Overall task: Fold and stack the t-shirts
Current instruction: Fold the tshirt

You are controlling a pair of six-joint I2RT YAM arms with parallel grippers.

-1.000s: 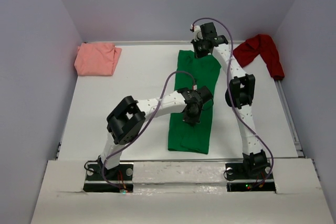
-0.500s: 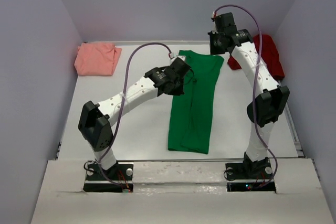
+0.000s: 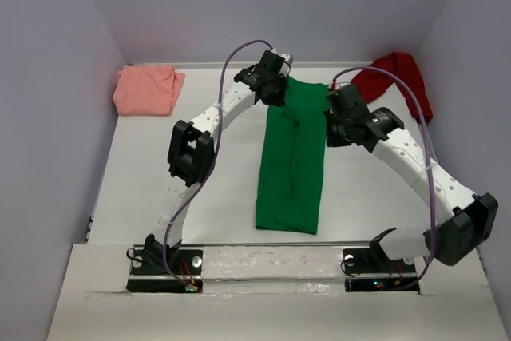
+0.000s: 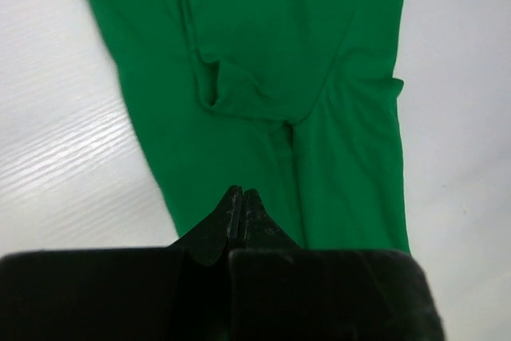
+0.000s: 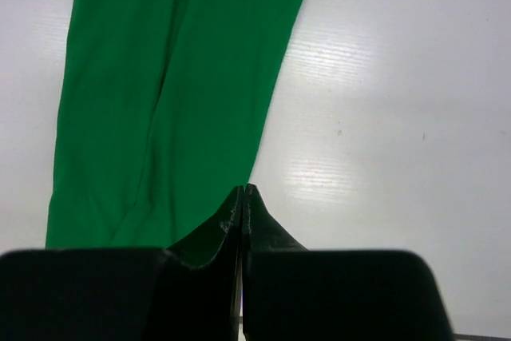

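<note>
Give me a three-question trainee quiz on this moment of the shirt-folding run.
1. True or false: the green shirt lies spread at full width.
2. Where is the red shirt: A far left corner, B far right corner, C near right corner?
3. Fill in: the left gripper and right gripper both have jaws ___.
Key: 1 false, it is folded into a long strip; 2 B; 3 shut.
</note>
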